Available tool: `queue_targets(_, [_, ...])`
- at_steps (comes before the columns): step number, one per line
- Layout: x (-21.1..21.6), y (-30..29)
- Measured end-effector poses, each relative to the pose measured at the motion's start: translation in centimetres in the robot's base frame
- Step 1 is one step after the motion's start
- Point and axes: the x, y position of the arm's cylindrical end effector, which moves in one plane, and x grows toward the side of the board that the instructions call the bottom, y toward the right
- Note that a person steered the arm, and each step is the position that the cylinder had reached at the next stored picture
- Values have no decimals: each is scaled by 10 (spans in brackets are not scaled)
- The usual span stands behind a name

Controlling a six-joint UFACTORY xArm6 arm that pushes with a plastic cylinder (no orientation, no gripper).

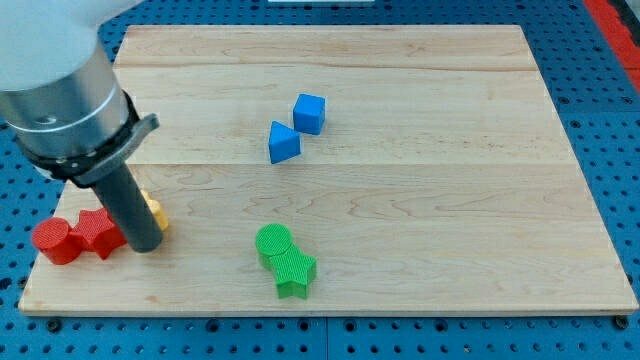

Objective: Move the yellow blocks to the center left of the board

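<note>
Wooden board (420, 230) | yellow block (155, 213) near left edge, mostly hidden behind my tip (145, 247), shape unclear | no jaws, nothing held

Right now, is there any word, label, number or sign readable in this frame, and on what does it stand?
None: no readable text anywhere in the view.
Wooden board: bare grain, no markings.
Blue blocks, green blocks, red blocks, yellow block: unlabelled.
My tip, beside the yellow block: plain dark rod.
</note>
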Motion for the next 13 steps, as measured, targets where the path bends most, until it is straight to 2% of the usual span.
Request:
queue_targets(4, [-21, -30])
queue_targets(7, [-117, -33])
queue_targets(8, [-130, 2])
queue_targets(9, [-102, 75])
queue_targets(10, [-64, 74])
queue_targets(13, [-52, -18])
